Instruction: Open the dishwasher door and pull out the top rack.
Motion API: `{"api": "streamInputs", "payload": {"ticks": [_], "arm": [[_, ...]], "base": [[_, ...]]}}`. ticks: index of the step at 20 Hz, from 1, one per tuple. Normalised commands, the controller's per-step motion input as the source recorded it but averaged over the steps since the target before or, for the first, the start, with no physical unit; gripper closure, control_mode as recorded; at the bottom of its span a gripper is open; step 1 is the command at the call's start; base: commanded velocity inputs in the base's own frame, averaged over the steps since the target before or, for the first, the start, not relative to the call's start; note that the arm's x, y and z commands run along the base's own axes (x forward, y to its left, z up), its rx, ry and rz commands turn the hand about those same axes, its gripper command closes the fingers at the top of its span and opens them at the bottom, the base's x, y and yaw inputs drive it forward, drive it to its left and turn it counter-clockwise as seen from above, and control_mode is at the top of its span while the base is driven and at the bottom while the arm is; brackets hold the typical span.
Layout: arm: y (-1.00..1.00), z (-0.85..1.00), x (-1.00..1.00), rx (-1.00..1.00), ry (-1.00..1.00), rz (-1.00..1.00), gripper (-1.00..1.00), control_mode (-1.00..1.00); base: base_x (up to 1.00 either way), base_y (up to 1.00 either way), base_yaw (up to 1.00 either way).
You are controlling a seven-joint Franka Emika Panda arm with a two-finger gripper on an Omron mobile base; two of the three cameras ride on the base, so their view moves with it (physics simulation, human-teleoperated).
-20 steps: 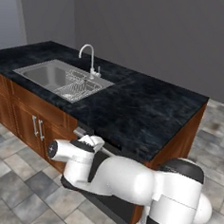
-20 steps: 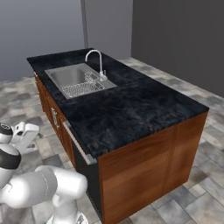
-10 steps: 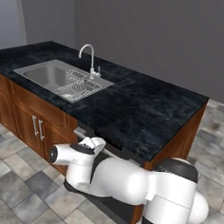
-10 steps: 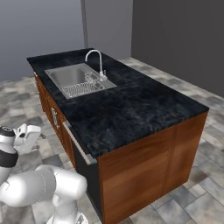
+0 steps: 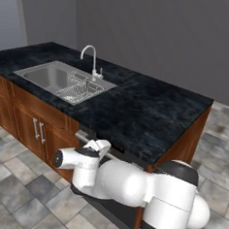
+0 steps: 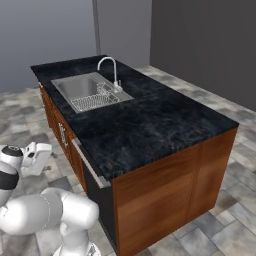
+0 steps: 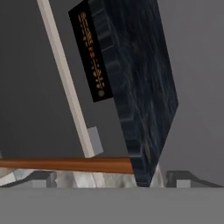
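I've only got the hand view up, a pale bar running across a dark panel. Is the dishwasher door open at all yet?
Observer: No. In the right base view the wide dark grey-black dishwasher door stands upright and shut under the black stone counter.
Operator: How close is the pincer to the bar?
Observer: The open pincer is off the long silver bar handle. The right base view shows a clear gap between the hand and it.
Operator: What's beside the door?
Observer: Brown wooden cabinet doors on one side, below the steel sink basin.
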Motion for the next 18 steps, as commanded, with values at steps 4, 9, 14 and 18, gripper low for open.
{"api": "streamInputs", "payload": {"ticks": [4, 9, 14, 18], "arm": [[-0.07, -0.12, 0.17, -0.04, 0.00, 0.00, -1.00, -1.00], [-0.07, -0.16, 0.13, -0.04, -0.01, 0.00, -1.00, -1.00], [-0.09, -0.21, 0.09, -0.05, -0.03, 0.00, -1.00, -1.00], [-0.11, -0.25, 0.06, -0.04, -0.03, 0.00, -1.00, -1.00]], "base": [[0.00, 0.00, 0.00], [0.00, 0.00, 0.00], [0.00, 0.00, 0.00], [0.00, 0.00, 0.00]]}}
